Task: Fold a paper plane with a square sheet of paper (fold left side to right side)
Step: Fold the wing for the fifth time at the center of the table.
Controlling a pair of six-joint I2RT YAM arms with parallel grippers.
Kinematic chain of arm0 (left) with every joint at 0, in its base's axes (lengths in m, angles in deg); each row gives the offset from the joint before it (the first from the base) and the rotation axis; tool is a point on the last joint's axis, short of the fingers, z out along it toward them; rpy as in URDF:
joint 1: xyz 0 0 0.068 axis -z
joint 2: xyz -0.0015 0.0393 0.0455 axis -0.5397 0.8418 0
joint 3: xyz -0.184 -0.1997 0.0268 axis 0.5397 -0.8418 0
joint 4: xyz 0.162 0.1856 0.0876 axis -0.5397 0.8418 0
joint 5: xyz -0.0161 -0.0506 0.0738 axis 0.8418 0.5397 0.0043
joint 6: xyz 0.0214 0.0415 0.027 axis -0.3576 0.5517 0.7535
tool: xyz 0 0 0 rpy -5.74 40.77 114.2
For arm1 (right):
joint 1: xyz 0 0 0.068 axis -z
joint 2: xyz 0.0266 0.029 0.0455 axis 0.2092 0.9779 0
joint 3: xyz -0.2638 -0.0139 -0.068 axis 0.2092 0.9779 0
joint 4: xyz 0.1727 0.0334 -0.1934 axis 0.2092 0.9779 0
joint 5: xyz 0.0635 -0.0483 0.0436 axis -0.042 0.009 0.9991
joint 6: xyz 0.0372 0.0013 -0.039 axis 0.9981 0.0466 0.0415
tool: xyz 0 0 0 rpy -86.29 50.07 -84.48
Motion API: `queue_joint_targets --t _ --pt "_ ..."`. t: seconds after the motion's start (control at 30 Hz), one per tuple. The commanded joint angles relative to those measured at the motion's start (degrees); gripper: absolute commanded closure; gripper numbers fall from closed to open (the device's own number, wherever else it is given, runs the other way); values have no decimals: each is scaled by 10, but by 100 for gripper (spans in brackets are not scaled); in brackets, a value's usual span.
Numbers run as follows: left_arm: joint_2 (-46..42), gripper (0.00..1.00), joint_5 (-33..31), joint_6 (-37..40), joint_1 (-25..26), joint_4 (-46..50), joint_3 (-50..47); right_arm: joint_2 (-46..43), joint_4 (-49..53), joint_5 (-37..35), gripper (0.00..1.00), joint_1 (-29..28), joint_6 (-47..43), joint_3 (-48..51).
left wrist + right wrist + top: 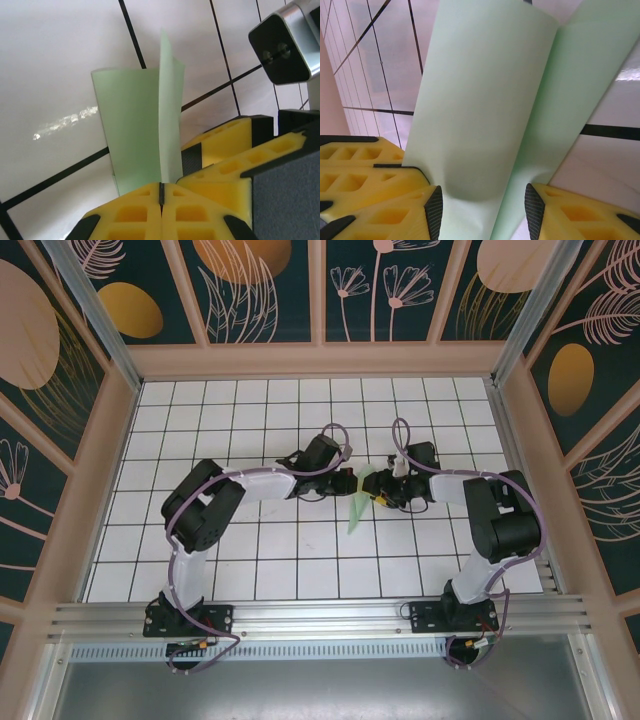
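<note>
Left hand point(161, 194) pressed together, yellow fingers meeting in one thin seam, and the sheet of paper point(135, 130) is pinched right there. It rises out of the seam as an upright flap, with a broader pale green panel just to its left. That pinch is what my left wrist camera gives me.

From above I get something else: left hand point(350, 483) and right hand point(385, 495) nose to nose at mid-worktop, and the sheet of paper point(357, 512) as a slim green sliver poking out from between them toward my bases.

Over to the right wrist camera: right hand point(485, 210) spread, black pads point(434, 212) standing apart. The sheet of paper point(485, 100) runs between them and away ahead as a curved trough, a second panel alongside. It meets one pad; whether it is squeezed I cannot tell.

Back on the left wrist camera, the right hand's yellow fingers point(220, 145) sit just beside mine, on the right.

Room now: the white gridded worktop point(250, 550) lies open on every side of both hands, which are well apart from the wooden frame point(320, 360) and patterned walls point(260, 290). The metal rail point(320, 615) carrying my bases runs behind them.
</note>
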Motion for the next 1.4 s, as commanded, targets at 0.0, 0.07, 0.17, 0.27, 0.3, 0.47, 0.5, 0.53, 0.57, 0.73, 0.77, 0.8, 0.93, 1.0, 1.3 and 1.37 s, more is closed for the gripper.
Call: queue_joint_targets --t 0.0,0.07,0.17,0.27,0.3,0.47,0.5,0.53,0.57,0.73,0.77,0.8,0.93,1.0,1.3,1.37 --pt "19 95 9 25 -5 2 25 22 24 -38 49 -6 -23 11" --pt "25 95 10 34 -5 7 32 17 24 -39 49 -6 -25 12" --pt "38 96 15 46 -6 14 43 10 27 -43 49 -5 -26 11" --pt "47 96 19 52 -6 15 47 -1 34 -52 49 -2 -28 12" --pt "48 96 20 52 -7 16 47 -9 37 -58 49 1 -29 13" --pt "49 96 23 58 -8 15 49 -55 43 -65 49 36 -29 24" --pt "50 96 24 60 -8 16 50 -59 42 -61 51 46 -27 25" --pt "50 96 24 62 -8 18 52 -60 41 -59 54 55 -24 25" --pt "51 96 24 64 -9 20 54 -58 37 -55 59 63 -21 23" --pt "54 96 26 70 -9 26 60 -17 27 -44 81 77 -14 -7" --pt "54 96 26 70 -9 26 60 -8 24 -44 84 77 -12 -13" --pt "54 96 26 70 -9 26 60 -1 21 -47 85 78 -9 -18" --pt "52 96 25 71 -10 28 60 22 2 -43 87 81 4 -38" --pt "51 96 25 70 -9 28 59 29 0 -44 87 82 7 -48" --pt "53 96 22 70 -9 28 60 52 0 -48 88 83 10 -77" --pt "52 96 22 71 -10 28 60 61 -1 -45 89 83 10 -82"
